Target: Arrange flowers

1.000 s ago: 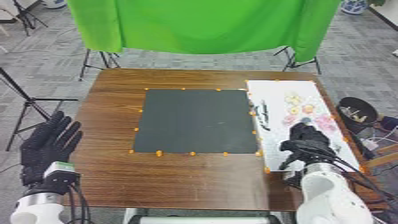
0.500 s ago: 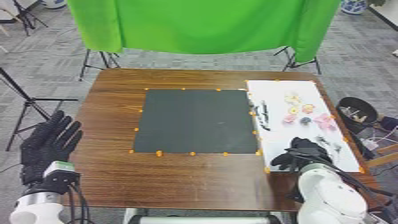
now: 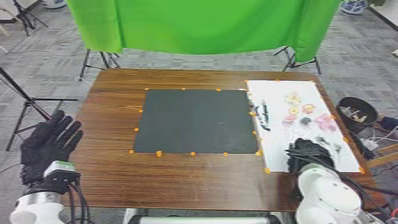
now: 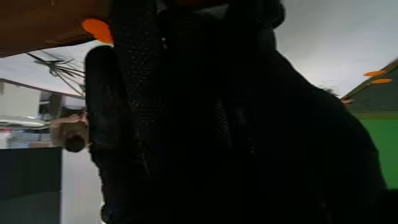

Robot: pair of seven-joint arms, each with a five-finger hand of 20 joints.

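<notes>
Right hand (image 3: 310, 149): hovering over or resting on the near part of the white sheet (image 3: 278, 159), height uncertain. In the right wrist view its fingers are extending straight and lying pressed together; cannot tell whether the tips are touching anything. Left hand (image 3: 50, 145): waiting by the table's left edge, fingers extending straight and spreading slightly.

Flowers: all lying on the white sheet, ahead of the right hand. Yellow flowers (image 3: 308, 108) are sitting toward the far end; pink flowers (image 3: 324, 121) are lying nearer, with a small dark piece (image 3: 306, 121) sitting between them. Dark leaves (image 3: 263, 113) are running along the sheet's left side; a thin sprig (image 3: 333, 144) is lying just beside the right hand.

Table (image 3: 107, 185): black mat (image 3: 196, 121) is lying left of the sheet. Orange tabs (image 3: 159, 153) are edging both.
</notes>
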